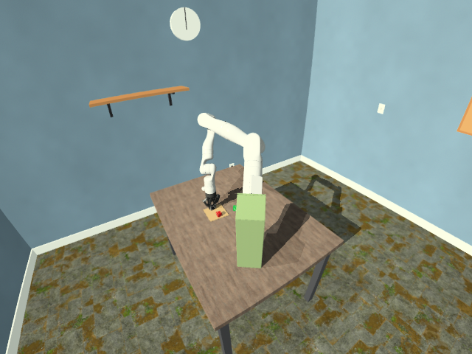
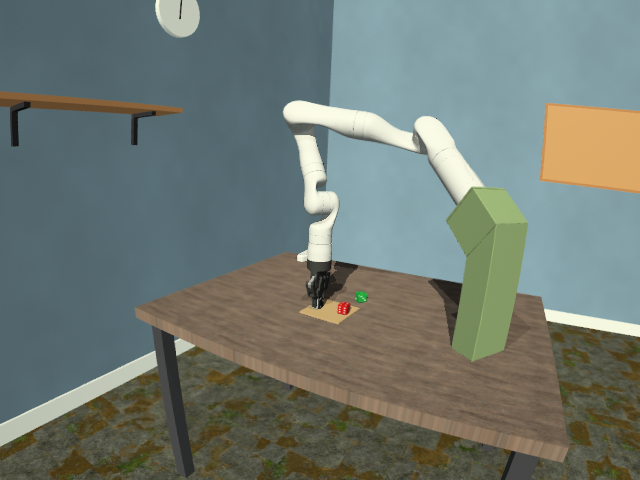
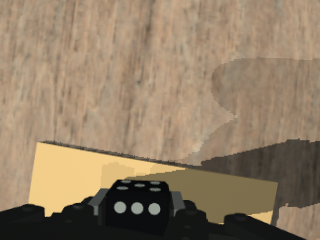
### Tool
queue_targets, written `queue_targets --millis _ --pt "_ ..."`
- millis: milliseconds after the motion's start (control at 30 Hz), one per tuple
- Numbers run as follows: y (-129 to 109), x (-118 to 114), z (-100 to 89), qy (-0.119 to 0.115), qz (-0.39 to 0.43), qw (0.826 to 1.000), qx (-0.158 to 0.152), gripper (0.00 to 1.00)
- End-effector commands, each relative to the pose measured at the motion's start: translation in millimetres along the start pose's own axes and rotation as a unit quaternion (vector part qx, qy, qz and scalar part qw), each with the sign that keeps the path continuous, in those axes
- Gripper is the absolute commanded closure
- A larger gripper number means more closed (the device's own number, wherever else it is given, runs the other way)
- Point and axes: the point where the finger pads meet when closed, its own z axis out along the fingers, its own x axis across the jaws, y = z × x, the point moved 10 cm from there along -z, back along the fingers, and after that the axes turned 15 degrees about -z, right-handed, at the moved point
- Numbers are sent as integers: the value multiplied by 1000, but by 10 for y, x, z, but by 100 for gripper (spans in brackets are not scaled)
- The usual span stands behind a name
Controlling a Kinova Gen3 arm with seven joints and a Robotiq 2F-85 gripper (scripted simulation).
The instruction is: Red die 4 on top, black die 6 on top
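My gripper [image 3: 140, 207] is shut on the black die [image 3: 137, 204], which shows three white pips on the face toward the wrist camera. It hangs just over the tan mat at its far end. In the top and exterior views the gripper [image 2: 316, 300] stands over the mat [image 2: 328, 311], also seen in the top view [image 1: 215, 213]. The red die [image 2: 343, 308] [image 1: 219, 214] sits on the mat's near right part. The green die [image 2: 361, 296] [image 1: 234, 208] lies on the table just off the mat.
A tall green block [image 2: 485, 273] [image 1: 249, 230] covers the arm's base on the right of the table. The wooden table top has edges all round; a shelf and a clock hang on the far wall.
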Motion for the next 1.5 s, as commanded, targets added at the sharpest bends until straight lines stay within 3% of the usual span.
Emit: queue_targets --millis 0,1200,1467 --pt "-2 -1 -2 0 0 1000 0 74" --pt "-2 -1 -1 0 0 1000 0 74" --pt "-2 -1 -1 0 0 1000 0 62"
